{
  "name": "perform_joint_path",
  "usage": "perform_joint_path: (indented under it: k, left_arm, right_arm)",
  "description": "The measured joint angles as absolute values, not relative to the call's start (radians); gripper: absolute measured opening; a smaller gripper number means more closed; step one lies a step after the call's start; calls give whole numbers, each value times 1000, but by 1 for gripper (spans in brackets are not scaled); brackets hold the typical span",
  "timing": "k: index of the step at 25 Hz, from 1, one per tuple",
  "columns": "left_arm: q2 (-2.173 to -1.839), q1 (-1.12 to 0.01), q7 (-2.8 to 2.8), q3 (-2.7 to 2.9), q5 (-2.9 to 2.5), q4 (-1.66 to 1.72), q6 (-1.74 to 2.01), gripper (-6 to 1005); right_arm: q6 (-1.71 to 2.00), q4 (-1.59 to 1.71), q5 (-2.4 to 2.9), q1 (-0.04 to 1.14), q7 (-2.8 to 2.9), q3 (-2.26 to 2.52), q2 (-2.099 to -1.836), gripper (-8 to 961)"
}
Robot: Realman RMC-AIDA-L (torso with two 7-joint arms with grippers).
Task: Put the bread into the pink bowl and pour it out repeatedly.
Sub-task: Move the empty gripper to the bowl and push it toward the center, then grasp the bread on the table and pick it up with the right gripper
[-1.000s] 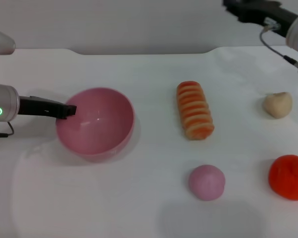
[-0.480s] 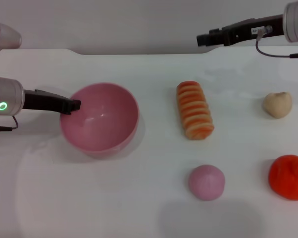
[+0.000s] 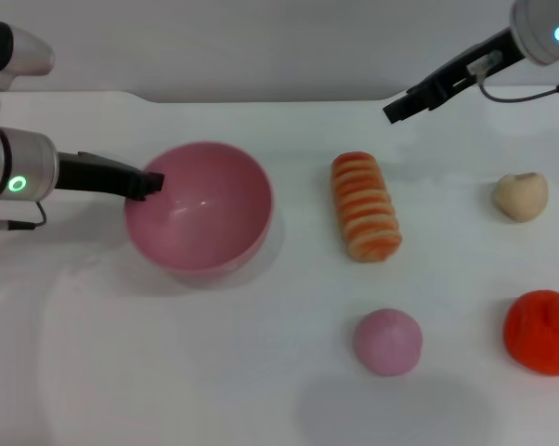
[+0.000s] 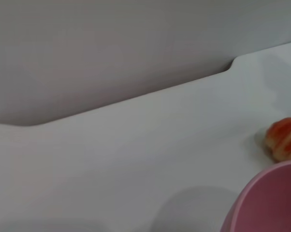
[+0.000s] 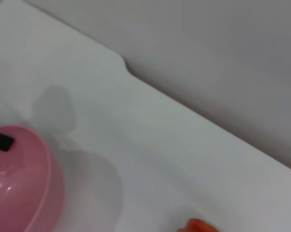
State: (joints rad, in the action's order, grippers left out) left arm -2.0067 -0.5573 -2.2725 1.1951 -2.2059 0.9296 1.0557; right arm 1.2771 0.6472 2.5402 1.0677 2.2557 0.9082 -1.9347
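A: Two arms are in view. Where is the bread point(image 3: 364, 205) relative to them?

B: It lies on the white table point(image 3: 261, 372), right of the pink bowl point(image 3: 203, 206) and apart from it. The right gripper point(image 3: 393, 111) hangs above the table's far side, beyond the loaf's far end and slightly right, not touching it. Whether its fingers are apart or together, I cannot tell.

A: And the left gripper point(image 3: 152, 183)?

B: It is clamped on the bowl's left rim, the bowl tilted with its opening facing near. The bread is well right of it. A pink ball point(image 3: 387, 341), beige lump point(image 3: 521, 196) and red object point(image 3: 542, 331) lie nearby.
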Motion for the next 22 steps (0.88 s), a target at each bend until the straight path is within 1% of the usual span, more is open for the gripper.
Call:
perform_joint_path:
  k: [3,9,14,16,20,22]
  left_arm:
    - [-2010,-567,-2271,1198,-2206,929,1052,48]
    - [-2016,-580,-2260,1204,-2206,928,1045,48]
    - [-2016,-585,-2259,1201,-2206,930,1045,48]
    - [-2015,-585,-2259,1199,-2206,930,1045,48]
    - [-2012,-585,-2258,1199,-2206,930,1045,48]
    - [-2011,-584,-2258,1199,-2206,930,1045,48]
  right_arm:
    - [1281,646,2542,1085,2284,951,-1948,602]
    - [1249,668,2549,1085,2294,1048,-2002,605]
    - [1227,670,2576,1079,2334,1123,-2024,608]
    - [1220,668,2591,1073,2349,1138,-2038,609]
    - [1195,662,2637,1055,2375,1154,-2066,666]
    - [1180,653,2647,1049,2396,1173,-2071,678]
